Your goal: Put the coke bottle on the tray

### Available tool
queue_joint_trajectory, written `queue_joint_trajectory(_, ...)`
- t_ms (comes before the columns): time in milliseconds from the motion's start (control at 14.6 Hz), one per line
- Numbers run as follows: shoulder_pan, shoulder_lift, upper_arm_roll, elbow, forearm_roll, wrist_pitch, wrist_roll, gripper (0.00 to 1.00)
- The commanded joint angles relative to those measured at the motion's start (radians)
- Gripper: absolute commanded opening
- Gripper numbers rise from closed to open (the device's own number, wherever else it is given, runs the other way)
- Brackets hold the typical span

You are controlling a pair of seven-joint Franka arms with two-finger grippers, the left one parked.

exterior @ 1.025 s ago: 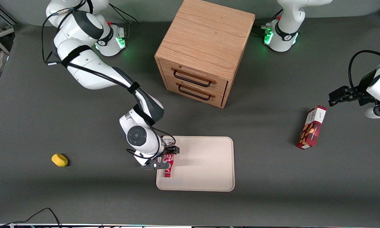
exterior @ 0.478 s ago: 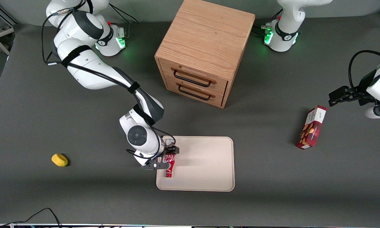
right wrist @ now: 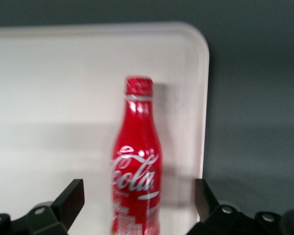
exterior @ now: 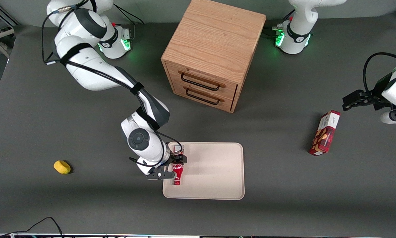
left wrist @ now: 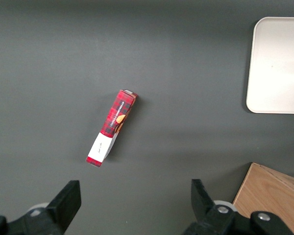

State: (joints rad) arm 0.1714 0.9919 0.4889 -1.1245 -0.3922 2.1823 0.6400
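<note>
The coke bottle (exterior: 177,173), red with white script and a red cap, lies on the cream tray (exterior: 214,172) close to the rim at the working arm's end. Its cap points toward the front camera. My right gripper (exterior: 170,167) hovers over the bottle's lower body and is open. In the right wrist view the coke bottle (right wrist: 137,166) lies between the two black fingers (right wrist: 72,199) of the gripper (right wrist: 138,198), with a clear gap on each side, and the tray (right wrist: 54,98) shows beneath it. The left wrist view catches two corners of the tray (left wrist: 277,63).
A wooden two-drawer cabinet (exterior: 214,53) stands farther from the front camera than the tray. A red snack box (exterior: 325,133) (left wrist: 110,128) lies toward the parked arm's end. A yellow lump (exterior: 62,167) sits toward the working arm's end.
The wrist has risen a little. More of the bottle shows now, and it stays on the tray at the same spot.
</note>
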Motion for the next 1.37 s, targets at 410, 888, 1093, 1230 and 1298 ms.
queue_joint_trajectory(410, -0.131, -0.568, -0.033, -0.021, 0.119, -0.624, -0.020, 1.00)
queue_joint_trajectory(888, -0.145, -0.886, -0.305, -0.064, 0.356, -1.000, -0.126, 1.00)
queue_joint_trajectory(1093, -0.145, -1.011, -0.424, -0.248, 0.404, -0.963, -0.203, 1.00)
queue_joint_trajectory(1230, -0.142, -1.122, -0.472, -0.432, 0.404, -0.870, -0.249, 1.00)
queue_joint_trajectory(1298, -0.141, -1.165, -0.484, -0.511, 0.404, -0.824, -0.253, 1.00)
